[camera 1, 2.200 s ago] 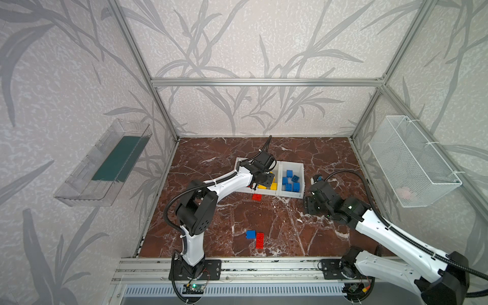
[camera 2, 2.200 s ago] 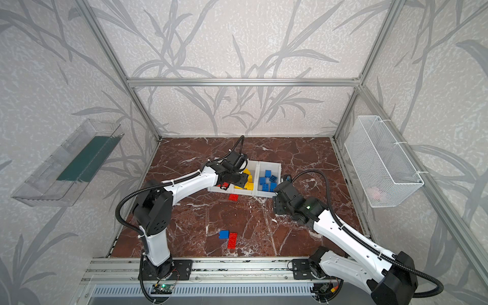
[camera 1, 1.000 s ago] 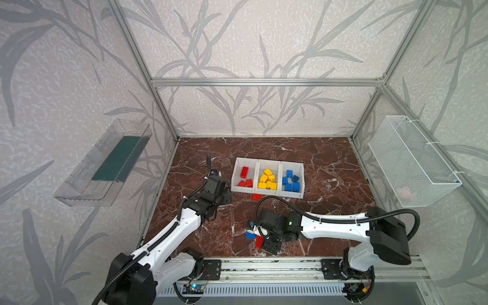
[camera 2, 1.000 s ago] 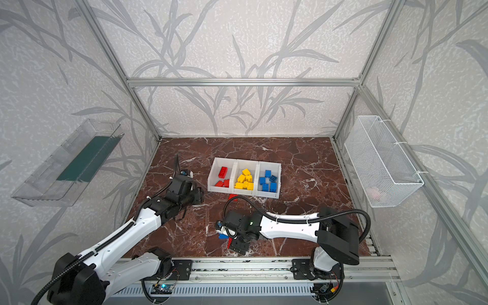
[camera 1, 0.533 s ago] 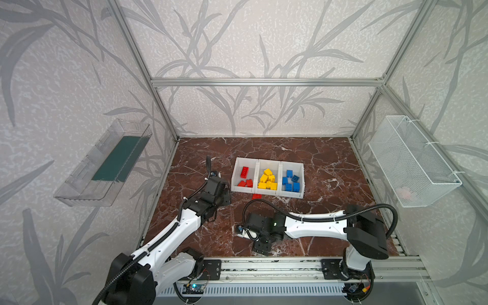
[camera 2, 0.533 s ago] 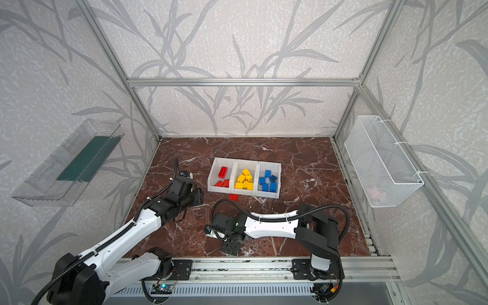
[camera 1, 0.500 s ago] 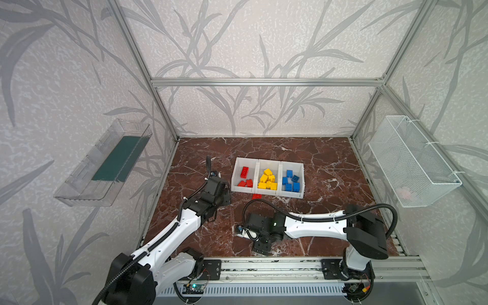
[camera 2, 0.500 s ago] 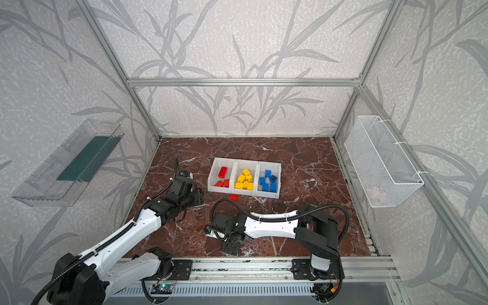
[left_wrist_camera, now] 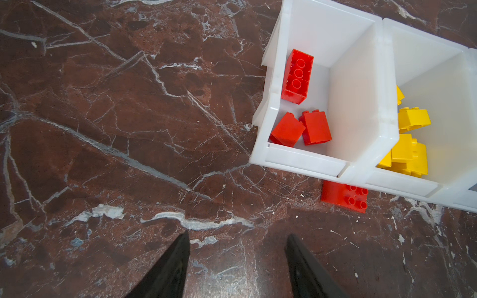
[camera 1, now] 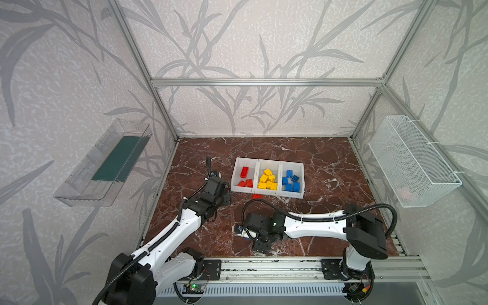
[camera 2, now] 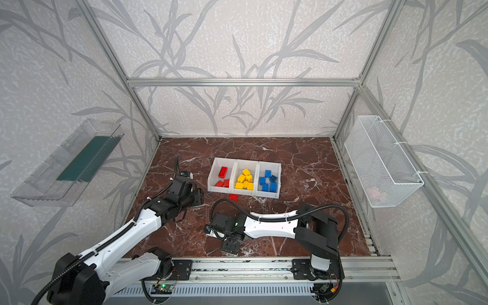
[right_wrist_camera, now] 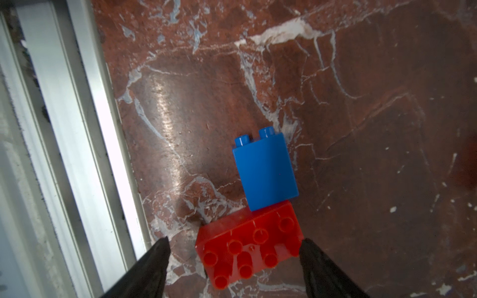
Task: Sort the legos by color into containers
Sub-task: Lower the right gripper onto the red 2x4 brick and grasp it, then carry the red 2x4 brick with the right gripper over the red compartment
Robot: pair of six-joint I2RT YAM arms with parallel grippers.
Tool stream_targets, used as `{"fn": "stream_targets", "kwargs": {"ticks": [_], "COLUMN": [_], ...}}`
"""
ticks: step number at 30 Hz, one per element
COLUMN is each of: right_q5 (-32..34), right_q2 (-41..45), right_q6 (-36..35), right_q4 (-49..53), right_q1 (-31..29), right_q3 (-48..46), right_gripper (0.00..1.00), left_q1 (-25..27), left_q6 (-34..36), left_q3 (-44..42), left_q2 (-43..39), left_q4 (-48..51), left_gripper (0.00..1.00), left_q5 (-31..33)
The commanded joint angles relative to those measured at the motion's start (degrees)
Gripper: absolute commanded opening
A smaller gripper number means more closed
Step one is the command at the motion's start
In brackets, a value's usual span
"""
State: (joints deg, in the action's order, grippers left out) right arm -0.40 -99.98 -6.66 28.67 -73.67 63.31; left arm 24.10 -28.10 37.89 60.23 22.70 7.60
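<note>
- The right gripper [right_wrist_camera: 235, 241] hangs low over the near middle of the marble table [right_wrist_camera: 361, 103]. Its jaws are spread and straddle the long red brick [right_wrist_camera: 249, 247] end to end without clamping it.
- A square blue brick [right_wrist_camera: 265, 170] lies on its side, touching the red brick's long flank, near the metal rail [right_wrist_camera: 77, 129].
- These legos look like light, stiff, hollow plastic with glossy walls. They should not crush, but they could slide or twist in a loose pinch.
- The best hold is probably on two flat opposite walls below the studs. The end walls are free, while the blue brick blocks one long side.
- Closing the jaws may nudge the blue brick.
- The left gripper [left_wrist_camera: 238, 234] is spread and empty over bare table, left of the containers [left_wrist_camera: 356, 90].
- Another loose red brick [left_wrist_camera: 344, 192] lies against their near lip; a finger needs room on that side.
- The bins hold red on the left, yellow in the middle and blue on the right.
</note>
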Motion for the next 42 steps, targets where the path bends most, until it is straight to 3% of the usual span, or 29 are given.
{"fn": "stream_targets", "kwargs": {"ticks": [1,16,23,32,36,42], "right_q5": [-0.2,-2.0,-4.2,-1.5,-0.9,0.2], "right_q2": [3.9,0.8,-1.9,-4.7,-5.6,-4.9], "right_q6": [-2.6,-14.8,-16.2,-16.0,-15.2,-13.4], "right_q4": [0.0,-1.3,-1.9,-4.7,-5.7,-5.6], "right_q1": [-0.3,2.6,3.4,3.4,3.4,3.4], "right_q3": [-0.8,-2.2,-1.5,-0.8,-0.8,-2.2], "right_gripper": [0.81,0.87,0.88,0.87,0.82,0.6], "left_q1": [-0.2,-0.2,-0.2,-0.2,-0.2,-0.2], "left_q6": [-0.6,-1.2,-1.6,-1.6,-1.6,-1.6], "left_q3": [0.2,-0.5,-1.1,-1.1,-1.1,-1.2], "left_q2": [0.2,-2.5,-3.6,-3.7,-3.7,-3.8], "left_q4": [0.6,2.0,2.3,2.3,2.4,2.4], "left_gripper": [0.62,0.62,0.62,0.62,0.62,0.62], "left_q5": [0.3,1.0,1.1,0.8,0.8,0.9]}}
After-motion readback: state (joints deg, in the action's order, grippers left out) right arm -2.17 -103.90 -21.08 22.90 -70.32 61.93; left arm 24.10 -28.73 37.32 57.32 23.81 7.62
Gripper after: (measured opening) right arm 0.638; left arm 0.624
